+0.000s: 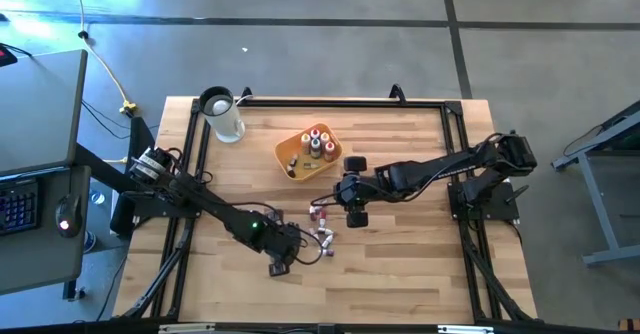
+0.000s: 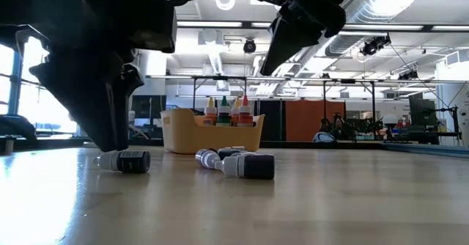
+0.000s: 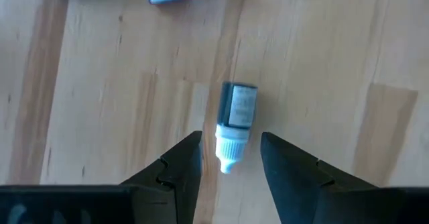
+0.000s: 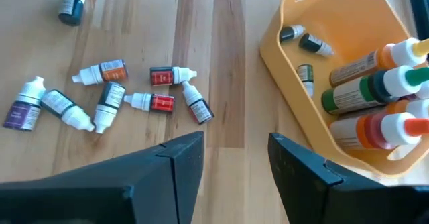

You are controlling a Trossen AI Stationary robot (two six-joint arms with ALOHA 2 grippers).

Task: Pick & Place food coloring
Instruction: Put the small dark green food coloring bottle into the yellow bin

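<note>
A dark food coloring bottle (image 3: pixel 238 106) with a white cap lies on its side on the wooden table, apart from the others. My left gripper (image 3: pixel 231 138) points down over it and is open, one finger on each side of the cap without touching it; the low view shows this bottle (image 2: pixel 128 161) under the gripper (image 2: pixel 113 139). Several more small bottles (image 4: pixel 110 96) lie loose on their sides at mid-table. My right gripper (image 4: pixel 234 157) hangs open and holds nothing, above the table between those bottles and the yellow-orange tray (image 4: pixel 281 63).
The tray (image 1: pixel 288 154) holds several upright bottles (image 4: pixel 369 96) and a few small ones lying flat. A white jug (image 1: pixel 222 116) stands at the far left of the table. Black frame rails run along the table's edges. Bare wood lies toward the near edge.
</note>
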